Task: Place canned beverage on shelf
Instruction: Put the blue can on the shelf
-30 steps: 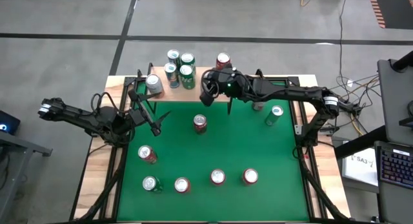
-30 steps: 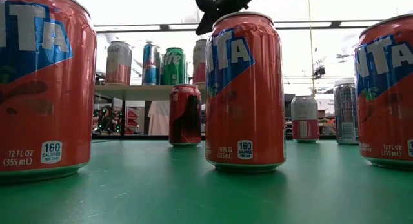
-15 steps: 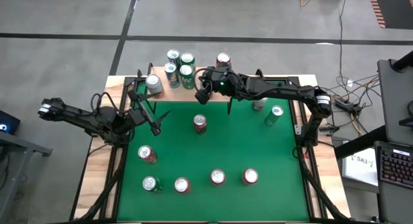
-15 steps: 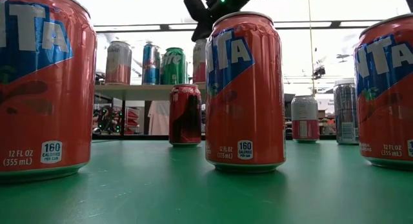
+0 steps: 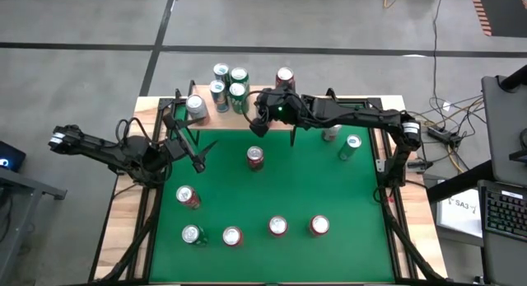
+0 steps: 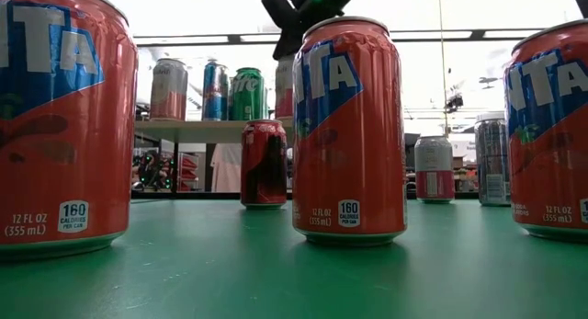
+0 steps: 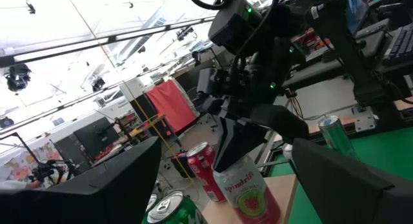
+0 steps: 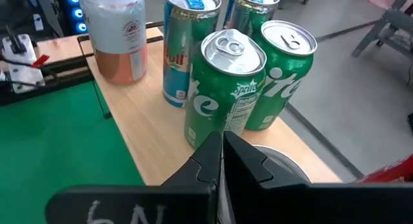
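Above the light-wood shelf (image 5: 247, 113), the right pincer (image 5: 258, 121) is pressed together, empty; an upright pink-and-white can (image 5: 255, 157) stands nearest below.

Robotics lab or workshop. Green worktop (image 5: 272, 195) on bare grey concrete floor (image 5: 82, 22) with painted lines. Right of worktop: cables (image 5: 449, 125), desk with keyboard (image 5: 504, 210). Beyond worktop, wrist view shows open hall: ceiling lights, monitors, red cloth panel (image 7: 173, 108).
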{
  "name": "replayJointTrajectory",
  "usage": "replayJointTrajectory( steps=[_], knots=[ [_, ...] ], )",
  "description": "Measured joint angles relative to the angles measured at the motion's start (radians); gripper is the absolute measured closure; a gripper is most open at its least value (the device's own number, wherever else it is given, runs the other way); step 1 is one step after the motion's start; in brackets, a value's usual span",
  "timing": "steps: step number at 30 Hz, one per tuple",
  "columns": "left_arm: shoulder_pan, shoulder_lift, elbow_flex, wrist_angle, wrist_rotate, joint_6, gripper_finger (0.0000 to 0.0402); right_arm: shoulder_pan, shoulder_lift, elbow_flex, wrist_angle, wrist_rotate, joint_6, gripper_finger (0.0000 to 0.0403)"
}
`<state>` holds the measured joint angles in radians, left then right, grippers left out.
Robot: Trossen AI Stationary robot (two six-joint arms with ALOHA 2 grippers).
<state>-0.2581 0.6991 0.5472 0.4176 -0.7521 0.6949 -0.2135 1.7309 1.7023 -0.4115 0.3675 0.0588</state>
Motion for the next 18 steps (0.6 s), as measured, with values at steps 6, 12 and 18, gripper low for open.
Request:
replayJointTrajectory(
  steps=[6, 12, 18],
  knots=[
    [0.000, 0.000, 0.000, 0.000, -0.001, 0.000, 0.0068, 0.005, -0.001, 0.000, -0.003, -0.003, -0.034, 0.0394],
    [0.000, 0.000, 0.000, 0.000, -0.001, 0.000, 0.0068, 0.012, -0.001, -0.001, -0.003, -0.008, -0.085, 0.0394],
    [0.000, 0.000, 0.000, 0.000, -0.001, 0.000, 0.0068, 0.024, -0.001, -0.002, -0.004, -0.010, -0.139, 0.0394]
  ],
)
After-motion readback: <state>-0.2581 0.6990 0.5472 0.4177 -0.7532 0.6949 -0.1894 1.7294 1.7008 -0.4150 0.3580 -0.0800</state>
